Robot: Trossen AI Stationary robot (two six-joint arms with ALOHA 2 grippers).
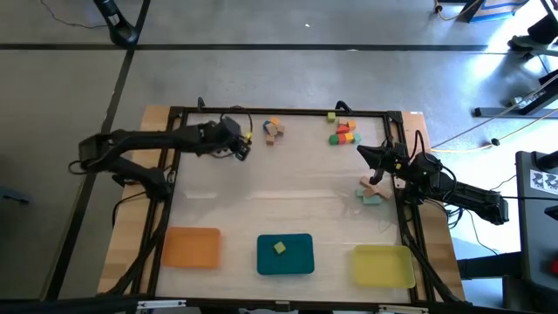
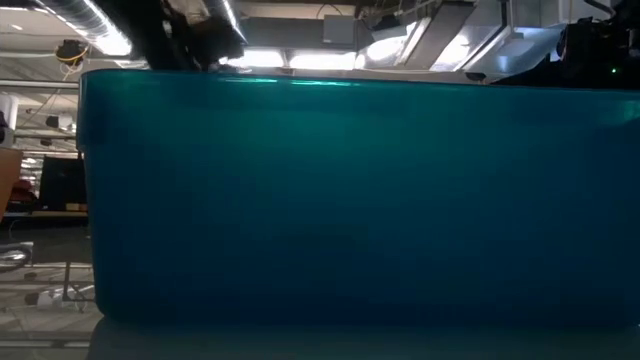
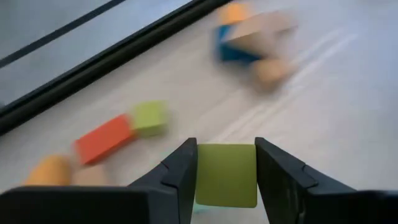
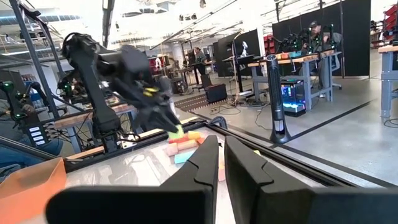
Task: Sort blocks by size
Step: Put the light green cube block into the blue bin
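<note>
My left gripper [image 3: 226, 186] is over the far left part of the table and is shut on a yellow-green block [image 3: 226, 173]; the right wrist view shows this block [image 4: 177, 132] at the fingertips. Loose blocks lie on the table: a small group [image 1: 273, 129] just right of that gripper, a coloured cluster [image 1: 344, 133] at the far right, and a few [image 1: 373, 192] beside the right arm. One yellow-green block [image 1: 279, 248] lies in the teal tray [image 1: 301, 262]. My right gripper [image 4: 221, 163] is shut on nothing and waits at the table's right side [image 1: 362, 150]. My left gripper pinches the yellow-green block by two opposite side faces [image 3: 202, 174] between its two fingers [image 3: 181, 177]. The fingers slant down from the table's left side. The block sits square between them, lifted clear of the table.
An orange tray [image 1: 192, 247], the teal tray and a yellow tray [image 1: 384, 265] line the near edge. A dark frame [image 1: 279, 112] rims the table. In the low view the teal tray's wall [image 2: 350, 200] fills the picture. The table's middle is bare.
</note>
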